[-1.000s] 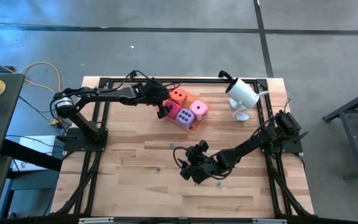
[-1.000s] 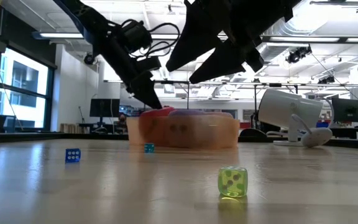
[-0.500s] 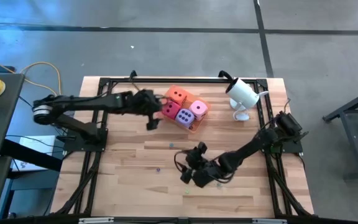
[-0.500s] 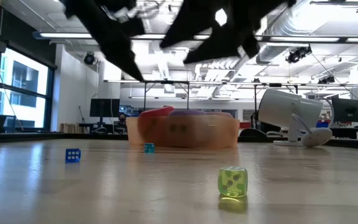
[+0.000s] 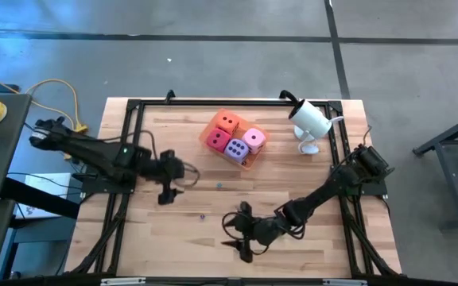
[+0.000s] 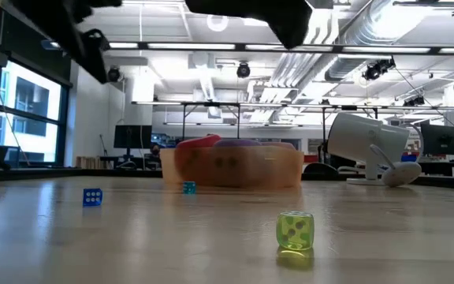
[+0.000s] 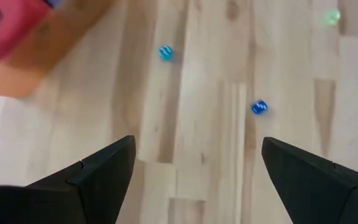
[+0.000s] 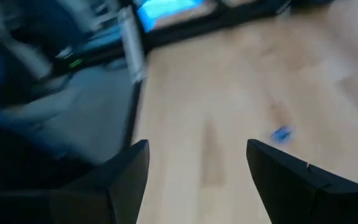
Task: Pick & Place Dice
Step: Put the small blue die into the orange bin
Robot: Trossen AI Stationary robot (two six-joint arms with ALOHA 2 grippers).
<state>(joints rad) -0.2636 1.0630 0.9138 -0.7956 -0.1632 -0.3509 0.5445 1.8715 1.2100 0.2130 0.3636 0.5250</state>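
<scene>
Both of my grippers gape empty: left gripper (image 5: 165, 193) over the table's left, right gripper (image 5: 241, 247) near the front edge. Four soft pipped dice (image 5: 234, 139) sit in the translucent orange tray (image 5: 249, 163) at the far middle.

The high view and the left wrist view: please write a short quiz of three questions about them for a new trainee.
1. True or false: all four big dice sit in the orange tray.
2. Which big die lies nearest the white camera? A) purple B) light pink C) orange
3. Fill in: the left gripper is open and holds ____.

Key: 1 true. 2 B, the light pink die. 3 nothing.
</scene>
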